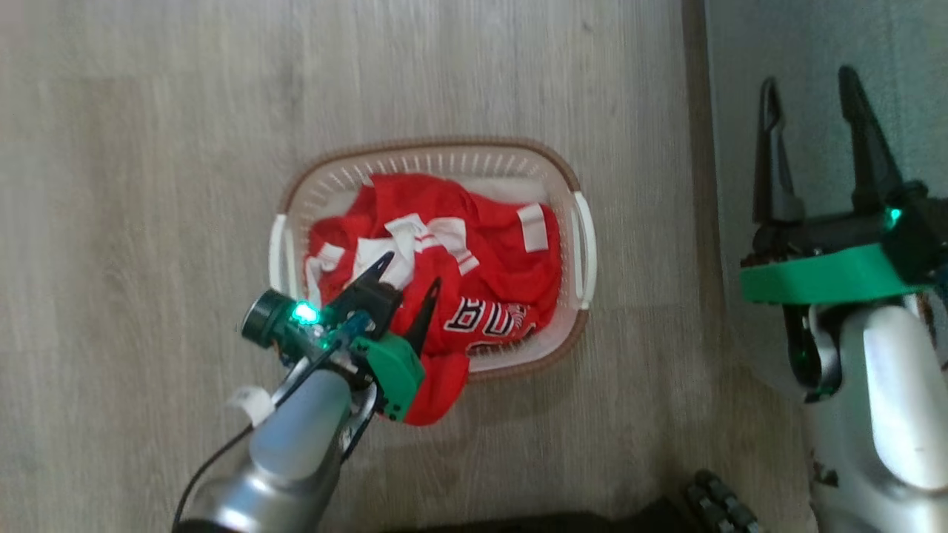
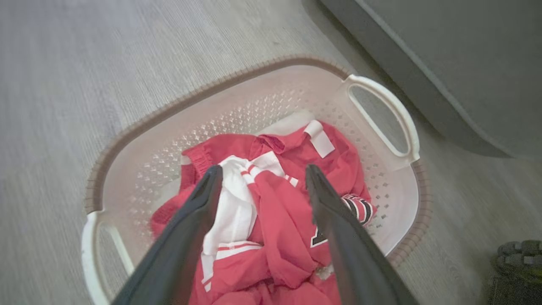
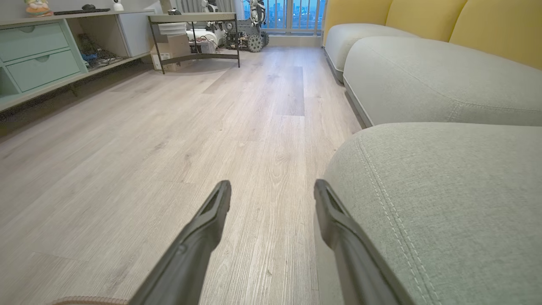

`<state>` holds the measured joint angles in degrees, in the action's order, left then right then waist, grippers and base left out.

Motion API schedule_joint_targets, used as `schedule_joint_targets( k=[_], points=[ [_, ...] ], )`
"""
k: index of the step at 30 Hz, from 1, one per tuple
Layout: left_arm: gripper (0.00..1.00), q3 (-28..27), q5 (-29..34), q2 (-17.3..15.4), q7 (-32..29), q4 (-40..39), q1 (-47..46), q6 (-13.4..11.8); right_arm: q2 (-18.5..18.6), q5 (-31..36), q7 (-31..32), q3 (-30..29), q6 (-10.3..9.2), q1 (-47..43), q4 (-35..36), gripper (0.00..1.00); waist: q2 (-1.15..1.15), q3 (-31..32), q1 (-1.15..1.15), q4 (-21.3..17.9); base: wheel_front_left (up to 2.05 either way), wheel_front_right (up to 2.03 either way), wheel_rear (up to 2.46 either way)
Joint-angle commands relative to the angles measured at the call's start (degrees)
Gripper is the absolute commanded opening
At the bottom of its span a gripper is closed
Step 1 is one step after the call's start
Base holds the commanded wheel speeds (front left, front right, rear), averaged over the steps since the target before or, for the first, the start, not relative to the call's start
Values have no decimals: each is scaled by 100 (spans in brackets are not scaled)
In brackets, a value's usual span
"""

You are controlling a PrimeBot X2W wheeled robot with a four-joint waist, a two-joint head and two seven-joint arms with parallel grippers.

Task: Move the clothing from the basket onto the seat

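Red clothing (image 1: 481, 252) with white trim and lettering lies heaped in the cream basket (image 1: 437, 159) on the floor; one fold spills over the near rim. My left gripper (image 1: 412, 268) hovers open just above the heap, and the left wrist view shows the clothing (image 2: 275, 212) between its spread fingers, inside the basket (image 2: 237, 110). My right gripper (image 1: 809, 78) stands open and empty over the grey-green seat (image 1: 815, 37) at the right. In the right wrist view the right gripper (image 3: 272, 188) points along the seat (image 3: 444, 203) edge.
Wooden floor surrounds the basket. Further sofa cushions (image 3: 423, 76) with yellow backs run along the right. A low cabinet (image 3: 38, 59) and a metal table (image 3: 194, 34) stand at the far left. A dark wheel (image 1: 718, 503) of my base sits at the bottom.
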<state>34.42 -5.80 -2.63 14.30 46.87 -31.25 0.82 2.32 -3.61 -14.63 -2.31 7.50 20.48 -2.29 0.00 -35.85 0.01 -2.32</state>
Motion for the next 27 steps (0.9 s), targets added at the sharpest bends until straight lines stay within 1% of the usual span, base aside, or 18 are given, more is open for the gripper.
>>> schedule_joint_targets(
  k=[1, 8, 10, 15, 20, 21, 23, 24, 27],
  points=[
    [100, -67, -64, -25, 70, 26, -68, -8, 55, -63, -37, 140, -1, 48, 223, 100, 0, -391, -1, -193, 0, 0, 0],
    [100, 104, -241, -25, 70, 747, -592, -59, 55, -233, -37, 230, -1, 314, 303, 100, 0, -1005, -1, -420, 0, 0, 0],
    [100, 74, -313, -25, 70, 911, -705, -63, 55, -255, -37, 241, -1, 370, 322, 100, 0, -1146, -1, -477, 0, 0, 0],
    [100, -81, -436, -52, 70, 1336, -941, -165, 55, -321, -37, 236, -1, 470, 376, 100, 0, -1408, -1, -596, 0, 0, 0],
    [100, -185, -522, -102, 70, 1653, -1122, -185, 55, -372, -37, 299, -1, 514, 386, 100, 0, -1528, -1, -672, 0, 0, 0],
    [72, -204, -543, -102, 70, 1683, -1144, -173, 55, -375, -37, 313, -1, 513, 381, 100, 0, -1533, -1, -682, 0, 0, 0],
    [9, -217, -567, -100, 70, 1722, -1172, -144, 55, -381, -37, 339, -1, 508, 356, 100, 0, -1506, -1, -698, 0, 0, 0],
    [0, -214, -569, -97, 70, 1694, -1177, -124, 55, -382, -37, 347, -1, 500, 338, 100, 0, -1477, -1, -697, 0, 0, 0],
    [0, -211, -570, -89, 70, 1530, -1125, -93, 55, -388, -37, 364, -1, 484, 263, 100, 0, -1341, -1, -671, 0, 0, 0]
  ],
)
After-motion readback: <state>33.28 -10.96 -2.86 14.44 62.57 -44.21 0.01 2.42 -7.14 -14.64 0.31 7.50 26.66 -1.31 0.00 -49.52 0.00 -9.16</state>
